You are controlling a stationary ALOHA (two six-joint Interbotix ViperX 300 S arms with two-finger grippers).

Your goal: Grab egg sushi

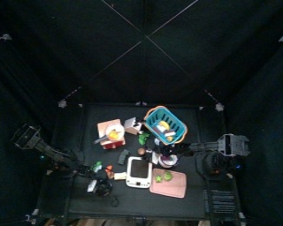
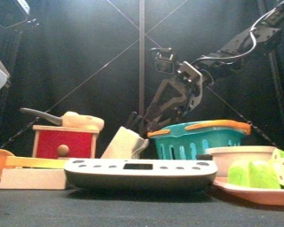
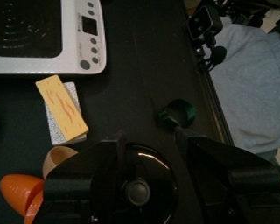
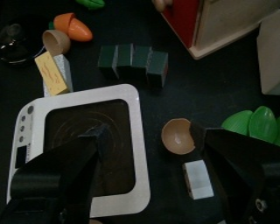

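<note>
Though crowded with toy food, small black table [image 1: 79,203] inside a pen of black curtains. Right arm reaching in over the clutter, with right gripper [image 4: 149,184] spread wide above a white kitchen scale [image 4: 84,149] and pinching nothing. Left arm low at the table's left side, with left gripper [image 3: 149,138] parted too and nothing between the jaws. Behind the scale in the front view, teal basket [image 2: 198,140] with an orange rim, then red box [image 2: 64,142] (dark-handled pan with yellow food on top). Egg sushi [image 3: 60,108], a yellow slab on white rice, lying flat on the table just beside the scale's button edge, ahead of the left gripper and untouched. Near it, small tan cup [image 3: 60,159] and dark green piece [image 3: 175,114]
</note>
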